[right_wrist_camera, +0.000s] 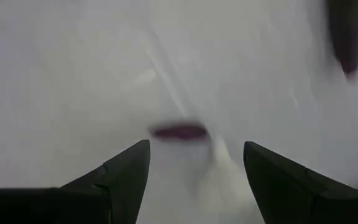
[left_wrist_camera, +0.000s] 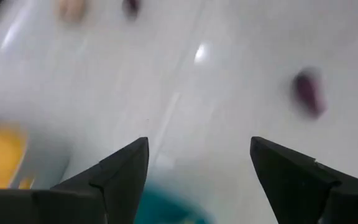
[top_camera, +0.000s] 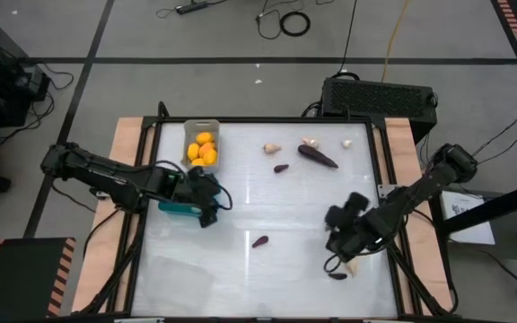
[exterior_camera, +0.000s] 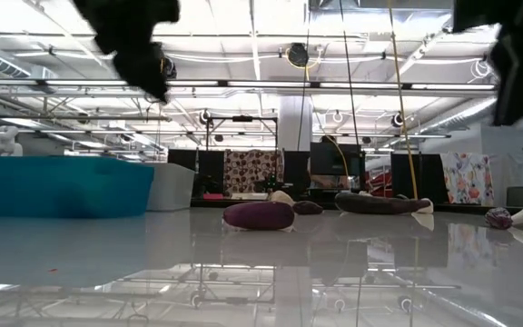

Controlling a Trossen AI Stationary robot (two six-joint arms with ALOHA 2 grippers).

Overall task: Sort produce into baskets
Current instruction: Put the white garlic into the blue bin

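Purple eggplant [exterior_camera: 258, 215] lies closest mid-worktop, probably light and slick; grab across its middle. Left hand [left_wrist_camera: 197, 180] and right hand [right_wrist_camera: 194, 180] both hover with fingers apart, empty.

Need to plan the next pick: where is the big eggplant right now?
In the high view the large eggplant lies near the table's far edge, right of centre, beside a garlic bulb, with a small eggplant to its left.
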